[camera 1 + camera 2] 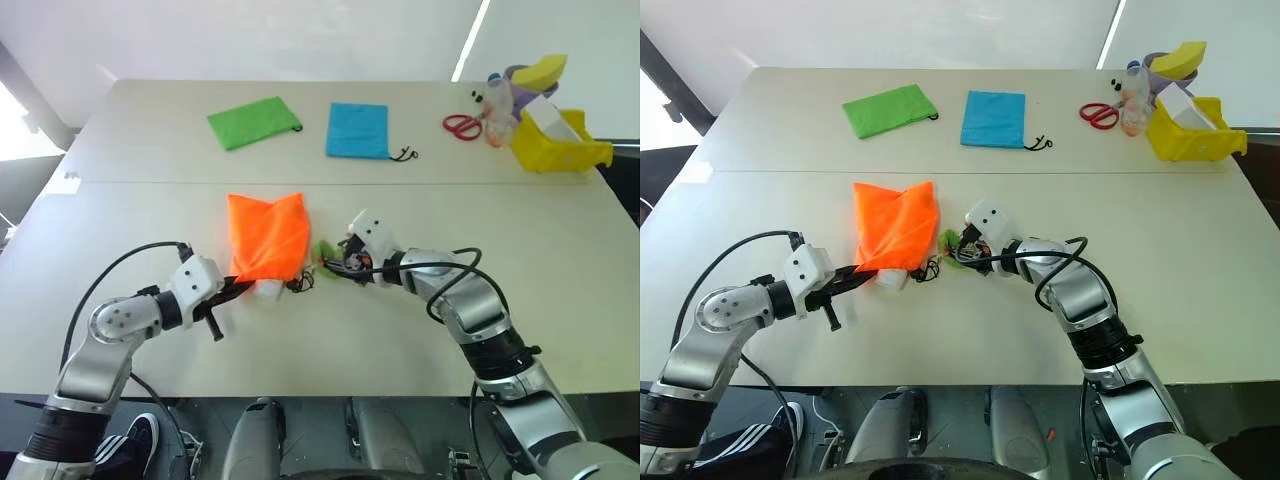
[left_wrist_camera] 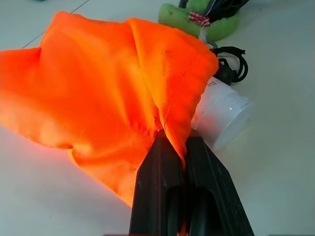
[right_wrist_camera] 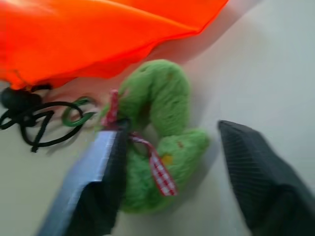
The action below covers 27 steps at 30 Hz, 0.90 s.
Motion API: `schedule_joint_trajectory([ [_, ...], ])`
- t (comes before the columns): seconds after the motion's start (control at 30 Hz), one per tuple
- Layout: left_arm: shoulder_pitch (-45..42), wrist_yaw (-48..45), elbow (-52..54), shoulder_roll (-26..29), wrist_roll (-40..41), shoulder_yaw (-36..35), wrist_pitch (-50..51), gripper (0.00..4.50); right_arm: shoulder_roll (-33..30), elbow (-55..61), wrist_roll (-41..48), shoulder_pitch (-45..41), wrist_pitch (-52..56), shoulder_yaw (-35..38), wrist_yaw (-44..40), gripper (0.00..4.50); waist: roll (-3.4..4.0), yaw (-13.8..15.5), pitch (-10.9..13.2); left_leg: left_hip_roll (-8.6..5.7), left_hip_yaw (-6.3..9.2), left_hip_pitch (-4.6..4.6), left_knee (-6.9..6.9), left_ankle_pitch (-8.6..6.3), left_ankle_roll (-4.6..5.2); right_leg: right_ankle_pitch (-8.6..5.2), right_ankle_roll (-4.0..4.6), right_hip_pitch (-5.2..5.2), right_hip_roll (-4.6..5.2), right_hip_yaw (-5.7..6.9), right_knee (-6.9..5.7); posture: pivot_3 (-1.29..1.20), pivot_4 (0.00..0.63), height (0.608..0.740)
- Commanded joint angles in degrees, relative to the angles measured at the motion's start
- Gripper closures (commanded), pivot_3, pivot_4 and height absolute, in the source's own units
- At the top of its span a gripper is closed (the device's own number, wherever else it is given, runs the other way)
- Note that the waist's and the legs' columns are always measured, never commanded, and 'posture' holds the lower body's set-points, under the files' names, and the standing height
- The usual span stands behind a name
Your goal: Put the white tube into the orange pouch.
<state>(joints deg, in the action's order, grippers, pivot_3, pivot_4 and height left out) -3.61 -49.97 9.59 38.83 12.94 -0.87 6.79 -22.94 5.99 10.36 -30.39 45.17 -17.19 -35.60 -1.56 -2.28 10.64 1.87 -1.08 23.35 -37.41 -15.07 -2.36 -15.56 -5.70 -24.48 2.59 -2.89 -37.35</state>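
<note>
Left pincer pinches orange pouch; white tube pokes out beside.

I work in a plain test room: a bare pale desk, white walls, sorted props.

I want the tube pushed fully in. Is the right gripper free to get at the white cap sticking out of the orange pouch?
Probably not directly: the right gripper straddles a green plush toy, which lies between it and the white tube at the orange pouch.
</note>
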Motion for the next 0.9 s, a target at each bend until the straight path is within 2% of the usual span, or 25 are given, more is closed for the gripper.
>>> schedule_joint_trajectory([
  [0.03,-0.6,0.0,0.5,0.0,-0.4,0.0,-1.3,4.50,-0.8,0.6,-0.7,0.7,1.1,-0.1,0.1,3.86,-0.02,0.0,0.0,-0.01,0.00,0.00,-0.03,0.00,0.00,0.00,0.00,0.02,0.01,0.00,0.00,0.00,0.150,0.740],
  [0.23,-0.6,-0.1,0.5,-0.6,-0.7,0.4,-1.4,4.50,-3.5,0.7,-0.7,-0.1,0.3,1.1,-1.8,3.86,-0.02,0.1,0.0,-0.01,0.00,0.00,-0.16,0.00,0.00,0.01,-0.02,0.06,0.00,0.00,-0.02,0.00,0.150,0.740],
  [0.3,-1.0,-0.1,0.3,-0.7,-0.8,0.4,-1.4,4.50,-4.6,1.4,-0.4,0.3,0.4,1.6,-2.4,4.41,-0.02,0.1,0.0,-0.01,0.00,0.00,-0.20,0.00,0.00,0.01,-0.02,0.08,0.01,0.00,-0.02,0.00,0.150,0.740],
  [0.33,-1.1,-0.1,0.2,-0.8,-0.8,0.4,-1.4,4.50,-5.0,1.5,-0.3,0.4,0.4,1.7,-2.6,4.47,-0.02,0.2,0.0,-0.01,0.00,0.00,-0.22,0.00,0.00,0.02,-0.03,0.09,0.01,0.00,-0.02,0.00,0.150,0.740],
  [0.5,-1.4,-0.1,-0.2,-1.1,-1.0,0.6,-1.6,4.50,-6.7,2.4,-0.4,0.9,0.3,2.9,-3.0,4.47,-0.02,0.3,0.0,-0.01,0.00,0.01,-0.33,0.00,0.00,0.03,-0.05,0.11,0.00,0.00,-0.06,0.00,0.150,0.740],
  [0.6,-1.5,0.0,0.0,-1.8,-0.4,0.2,-2.0,4.50,-8.0,5.2,3.0,1.9,1.4,6.7,-4.9,4.47,-0.02,0.3,0.0,-0.01,0.00,0.04,-0.42,0.00,0.00,0.04,-0.07,0.13,0.01,0.00,-0.07,0.00,0.150,0.740],
  [0.77,-2.4,0.5,2.7,-3.9,2.6,-0.3,0.5,4.50,-14.6,14.5,8.9,6.7,4.1,8.1,-12.5,4.47,-0.02,0.5,0.0,0.00,0.01,0.06,-0.49,-0.01,0.01,0.07,-0.12,0.15,-0.01,-0.01,-0.06,0.00,0.150,0.740],
  [0.9,-1.4,-1.2,3.8,-2.9,3.3,-0.3,1.5,4.50,-17.4,18.0,11.0,9.7,5.0,9.1,-13.8,4.47,-0.02,0.0,0.0,0.02,0.02,0.04,-0.50,-0.01,0.01,0.07,-0.12,0.15,-0.06,-0.01,-0.08,0.00,0.150,0.740],
])
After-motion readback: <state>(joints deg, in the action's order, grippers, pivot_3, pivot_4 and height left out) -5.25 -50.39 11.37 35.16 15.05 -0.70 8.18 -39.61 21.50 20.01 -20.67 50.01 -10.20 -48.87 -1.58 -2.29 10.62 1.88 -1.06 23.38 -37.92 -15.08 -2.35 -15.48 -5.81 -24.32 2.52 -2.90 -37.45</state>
